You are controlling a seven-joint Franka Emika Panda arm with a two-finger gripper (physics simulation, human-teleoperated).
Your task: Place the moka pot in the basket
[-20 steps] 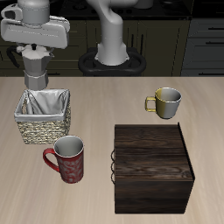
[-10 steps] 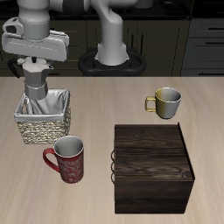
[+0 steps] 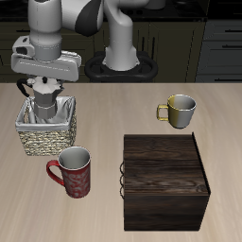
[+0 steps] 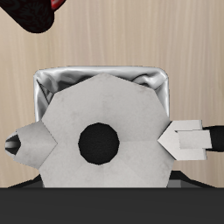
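No readable labels anywhere. Your fingers [image 3: 43, 85] are clamped on the moka pot [image 3: 44, 97], being lowered into the basket [image 3: 45, 138] at upper left of the light wood worktop [image 3: 113, 113]; dark cabinets behind.

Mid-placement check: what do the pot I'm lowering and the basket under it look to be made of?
The moka pot looks like polished metal: silver, faceted, with a black knob, probably plastic. The basket appears to be tan woven wicker, going by its braided wall texture, with a pale grey-white lining that looks like cloth, though its sheen in the wrist view leaves that open.
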